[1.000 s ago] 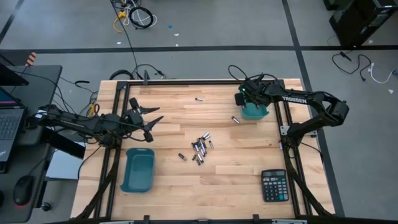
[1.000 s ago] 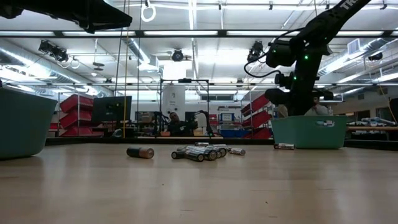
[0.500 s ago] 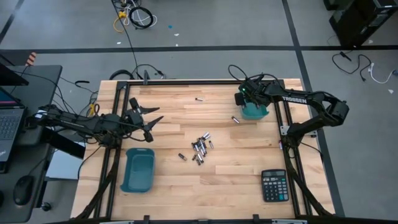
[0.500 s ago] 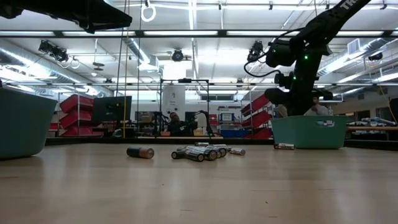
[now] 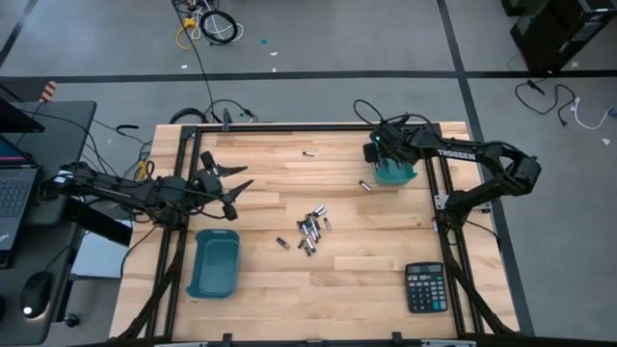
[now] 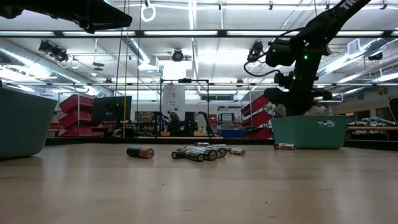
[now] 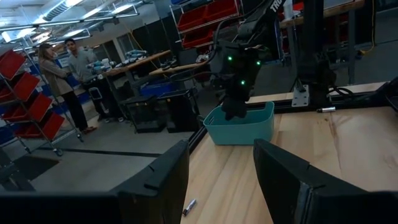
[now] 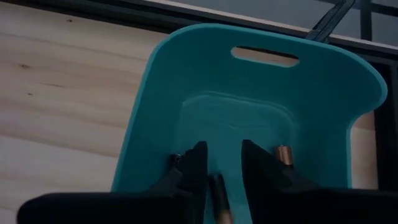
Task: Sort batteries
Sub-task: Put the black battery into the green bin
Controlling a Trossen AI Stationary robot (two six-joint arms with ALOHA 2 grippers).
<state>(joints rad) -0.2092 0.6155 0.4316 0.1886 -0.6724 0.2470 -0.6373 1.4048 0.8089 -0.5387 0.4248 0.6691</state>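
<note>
Several batteries (image 5: 310, 229) lie in a loose heap at the table's middle, with single ones (image 5: 282, 243) (image 5: 364, 184) (image 5: 309, 153) scattered around it. My right gripper (image 5: 388, 162) hangs inside the teal bin (image 5: 405, 176) at the back right. In the right wrist view its jaws (image 8: 224, 146) stand open, wider than the battery (image 8: 217, 191) showing between them. Another battery (image 8: 283, 155) lies on that bin's floor. My left gripper (image 5: 236, 188) hovers open and empty over the table's left side, far from the heap.
A second teal bin (image 5: 214, 262) stands at the front left and a black calculator (image 5: 424, 287) at the front right. The table's black frame rails (image 5: 308, 126) run along its edges. People stand in the room beyond the table (image 7: 62, 68).
</note>
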